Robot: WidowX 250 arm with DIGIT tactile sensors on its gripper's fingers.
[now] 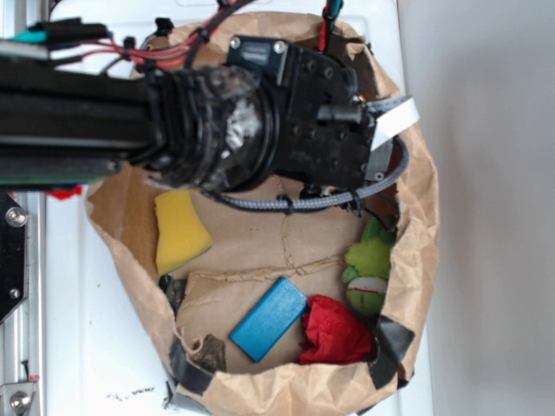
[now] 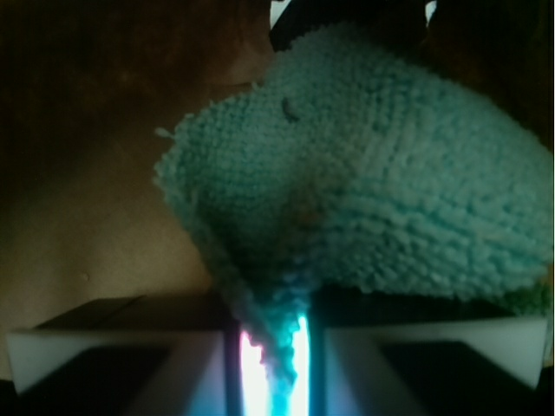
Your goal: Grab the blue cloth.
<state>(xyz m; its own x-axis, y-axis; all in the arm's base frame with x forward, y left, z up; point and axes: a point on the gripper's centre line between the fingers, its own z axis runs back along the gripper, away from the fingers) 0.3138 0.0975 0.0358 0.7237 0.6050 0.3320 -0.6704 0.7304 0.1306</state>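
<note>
Cloth fills the wrist view: the blue cloth (image 2: pixel 364 191) bulges across the centre and right, and its lower fold is pinched between the white fingers (image 2: pixel 104 347) of the tool (image 2: pixel 276 355) at the bottom edge, jaws closed on it. From the exterior view the arm (image 1: pixel 217 121) hides the cloth. Below it, inside the brown paper bag (image 1: pixel 421 217), lie a yellow sponge (image 1: pixel 180 230), blue block (image 1: pixel 269 319), red cloth (image 1: pixel 334 331) and green toy (image 1: pixel 368 264).
</note>
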